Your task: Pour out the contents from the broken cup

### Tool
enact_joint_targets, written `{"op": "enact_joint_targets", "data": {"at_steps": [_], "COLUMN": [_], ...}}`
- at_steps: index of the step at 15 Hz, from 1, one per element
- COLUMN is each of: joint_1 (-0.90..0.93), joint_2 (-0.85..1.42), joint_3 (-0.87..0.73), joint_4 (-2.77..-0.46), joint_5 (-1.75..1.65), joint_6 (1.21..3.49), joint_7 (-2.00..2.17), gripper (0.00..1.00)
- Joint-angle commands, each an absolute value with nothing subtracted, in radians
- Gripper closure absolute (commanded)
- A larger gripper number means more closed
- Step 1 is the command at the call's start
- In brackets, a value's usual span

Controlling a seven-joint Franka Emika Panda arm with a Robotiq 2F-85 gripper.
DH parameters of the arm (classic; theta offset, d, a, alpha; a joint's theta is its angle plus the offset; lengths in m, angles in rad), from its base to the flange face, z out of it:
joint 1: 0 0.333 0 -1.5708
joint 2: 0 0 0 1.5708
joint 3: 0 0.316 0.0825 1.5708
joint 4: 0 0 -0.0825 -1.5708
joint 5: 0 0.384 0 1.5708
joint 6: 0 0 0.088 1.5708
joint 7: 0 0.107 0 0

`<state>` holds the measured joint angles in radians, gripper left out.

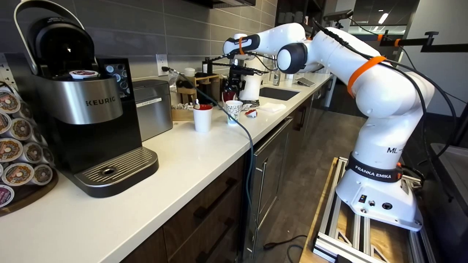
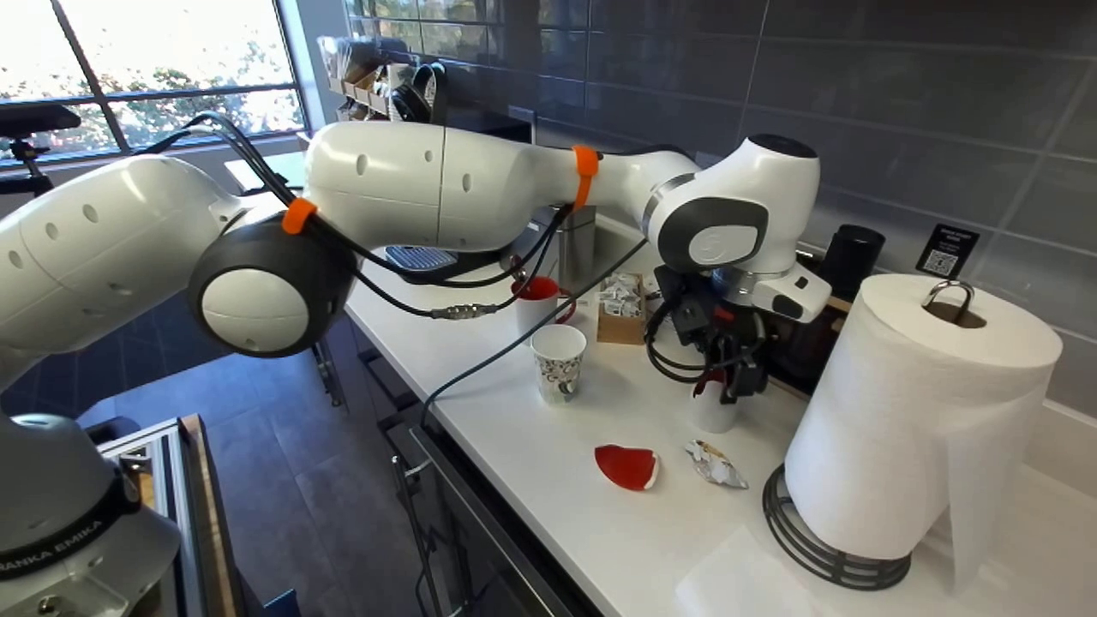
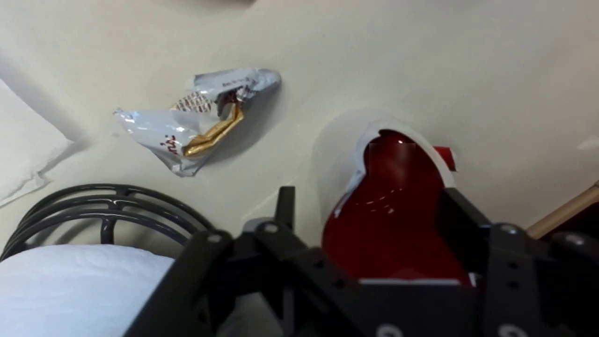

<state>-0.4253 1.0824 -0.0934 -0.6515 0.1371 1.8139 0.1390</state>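
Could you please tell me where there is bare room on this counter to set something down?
A wide bare patch of countertop lies between the Keurig coffee maker and the white mug. A smaller one sits between the patterned paper cup and the red shard. It's crowded around the broken cup, with gripper, wrapper and paper towel roll close by.

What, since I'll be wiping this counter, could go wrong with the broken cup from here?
The broken cup has a jagged gap in its rim, so a pour might start early. The gripper, its jaws apart, might crack it further when closing. The nearby paper towel roll could be bumped during a swing.
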Motion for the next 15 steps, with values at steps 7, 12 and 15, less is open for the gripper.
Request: {"op": "enact_joint_targets", "data": {"at_steps": [7, 12, 15], "joint_1": [-0.426, -0.418, -0.426], "joint_2": [1.146, 1.113, 1.086], "joint_3": [-0.092, -0.110, -0.118], "joint_4": [-0.556, -0.578, -0.593], "joint_5": [0.132, 0.106, 0.105], "joint_6": [1.806, 1.816, 1.885], "joint_7": [0.074, 0.035, 0.002], "gripper": [0.98, 0.97, 0.97]}}
